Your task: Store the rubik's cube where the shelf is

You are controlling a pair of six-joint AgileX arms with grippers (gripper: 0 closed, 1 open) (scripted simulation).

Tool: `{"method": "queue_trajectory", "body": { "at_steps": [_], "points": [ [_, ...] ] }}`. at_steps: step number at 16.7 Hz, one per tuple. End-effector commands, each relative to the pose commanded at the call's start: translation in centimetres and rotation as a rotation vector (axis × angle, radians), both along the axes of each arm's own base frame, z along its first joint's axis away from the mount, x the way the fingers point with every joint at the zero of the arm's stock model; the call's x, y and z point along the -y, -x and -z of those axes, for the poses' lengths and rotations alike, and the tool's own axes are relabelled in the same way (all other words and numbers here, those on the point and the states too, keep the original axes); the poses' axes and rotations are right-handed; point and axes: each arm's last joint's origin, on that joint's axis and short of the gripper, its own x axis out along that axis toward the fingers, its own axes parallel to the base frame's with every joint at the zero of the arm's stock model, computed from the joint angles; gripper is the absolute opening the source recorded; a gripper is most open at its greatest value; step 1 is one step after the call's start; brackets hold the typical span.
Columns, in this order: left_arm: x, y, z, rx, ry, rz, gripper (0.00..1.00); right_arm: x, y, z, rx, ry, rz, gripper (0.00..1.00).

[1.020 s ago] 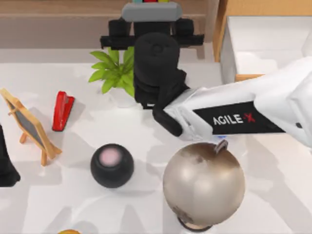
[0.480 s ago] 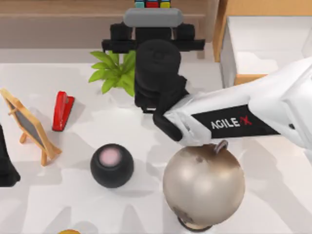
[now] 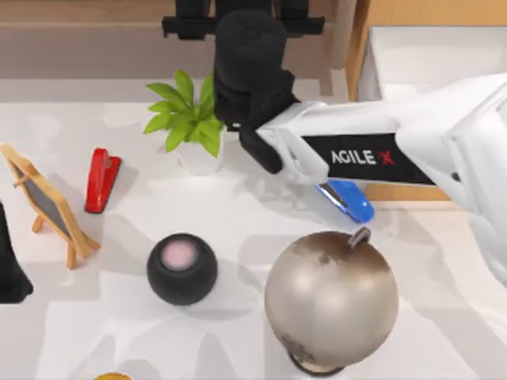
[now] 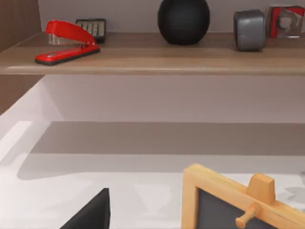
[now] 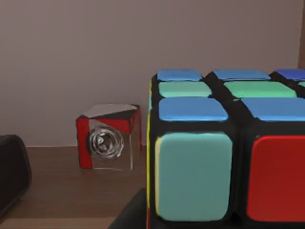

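My right arm (image 3: 372, 154) reaches across the table to the shelf (image 3: 95, 36) at the far side. The right gripper (image 3: 244, 12) hangs over the shelf's board at the top view's upper edge. The rubik's cube (image 5: 228, 157) looms close in the right wrist view, showing blue, green and red squares with black edges. It sits just above the brown shelf board (image 5: 71, 191), with a dark finger (image 5: 126, 217) against its lower side. My left arm (image 3: 8, 269) stays parked at the table's left edge.
On the table are a potted plant (image 3: 190, 119), a red stapler (image 3: 101, 178), a small easel chalkboard (image 3: 47, 202), a black round speaker (image 3: 181, 267), a globe (image 3: 331, 297) and a blue stapler (image 3: 346, 199). A light-wood cabinet (image 3: 428, 71) stands far right. A clear red-edged box (image 5: 108, 137) sits on the shelf.
My right arm has pushed farther toward the shelf with the cube, which has left the top view past its upper edge. The blue stapler is now uncovered. The left arm has not moved.
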Motion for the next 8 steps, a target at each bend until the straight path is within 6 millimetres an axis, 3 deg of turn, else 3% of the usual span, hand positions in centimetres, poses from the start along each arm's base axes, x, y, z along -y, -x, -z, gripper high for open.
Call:
{"method": "queue_trajectory", "body": {
  "at_steps": [4, 8],
  "points": [
    [0.0, 0.0, 0.0, 0.0, 0.0, 0.0, 1.0, 0.1, -3.2, 0.5, -0.009, 0.005, 0.0, 0.0],
    [0.0, 0.0, 0.0, 0.0, 0.0, 0.0, 1.0, 0.1, -4.1, 1.1, -0.022, 0.013, -0.001, 0.0]
  ]
}}
